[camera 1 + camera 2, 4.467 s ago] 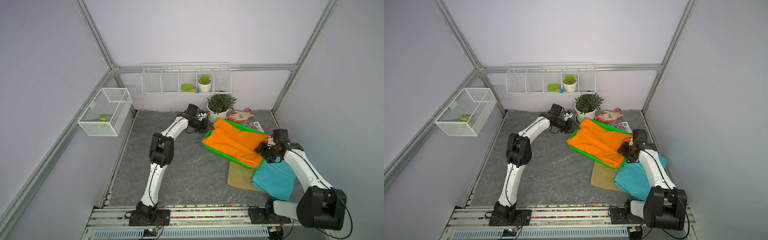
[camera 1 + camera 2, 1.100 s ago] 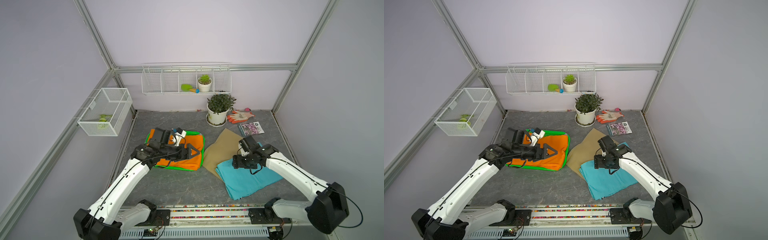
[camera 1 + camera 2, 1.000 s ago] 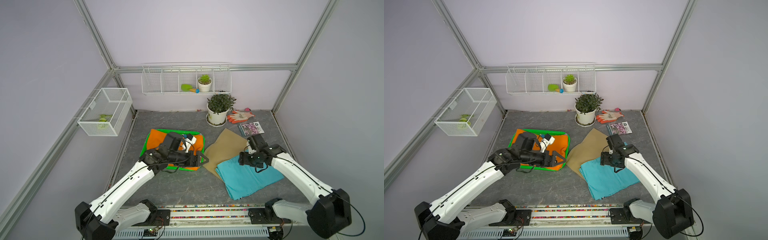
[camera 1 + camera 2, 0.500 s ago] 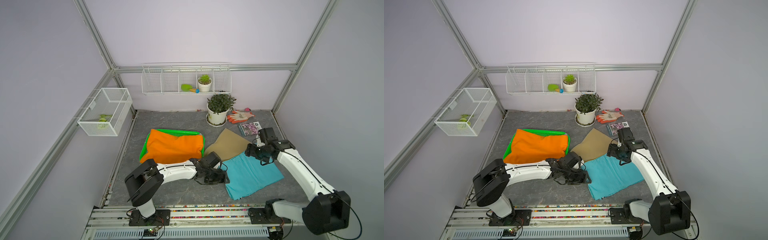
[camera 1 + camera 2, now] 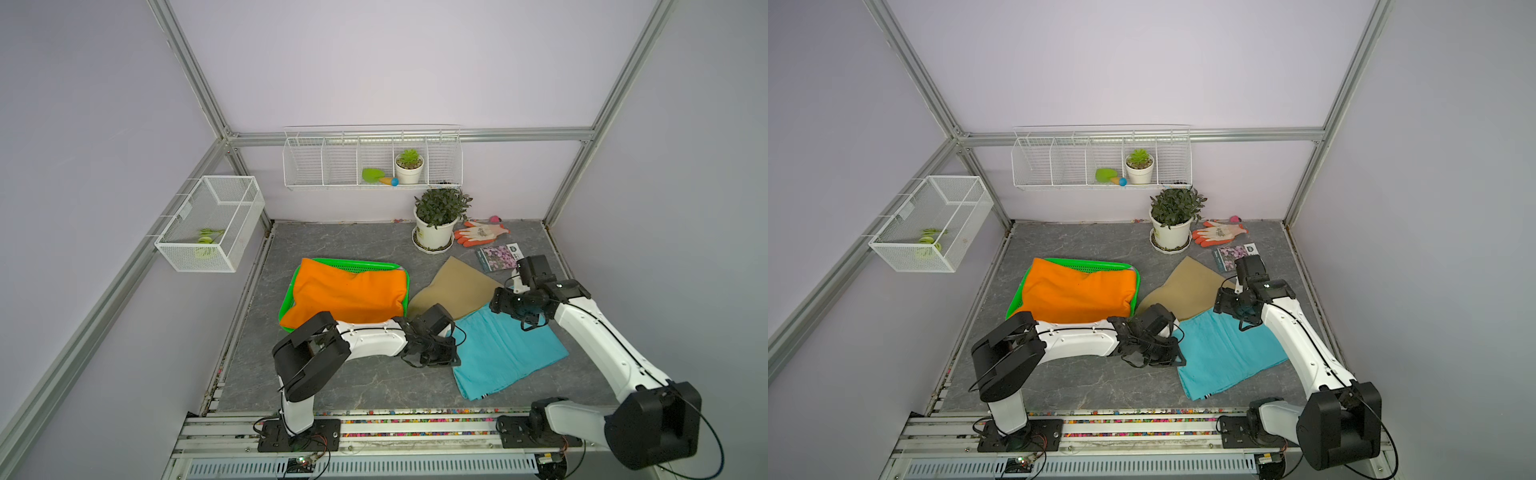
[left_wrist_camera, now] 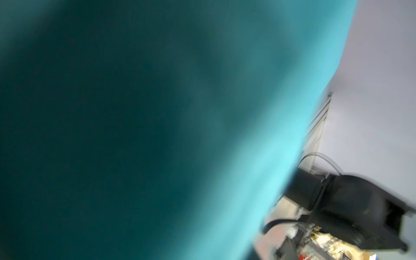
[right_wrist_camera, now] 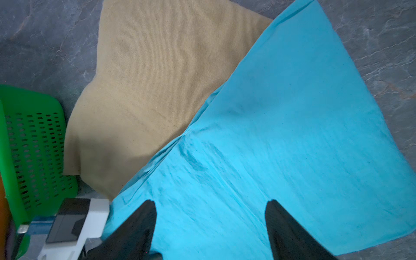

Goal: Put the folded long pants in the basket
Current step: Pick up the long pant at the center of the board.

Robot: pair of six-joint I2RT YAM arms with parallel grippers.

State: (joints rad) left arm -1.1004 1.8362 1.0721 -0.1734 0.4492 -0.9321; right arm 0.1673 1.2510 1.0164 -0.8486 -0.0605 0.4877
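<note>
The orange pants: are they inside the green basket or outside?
Inside. The orange pants fill the green basket; its rim shows around their far and side edges.

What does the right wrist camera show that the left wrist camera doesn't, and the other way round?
Only the right wrist view shows the tan pants, a corner of the basket, the grey table and the open right end effector over the cloth. Only the left wrist view shows a pale wall and a blurred black arm part. Both show the teal pants; they fill most of the blurry left wrist view.
</note>
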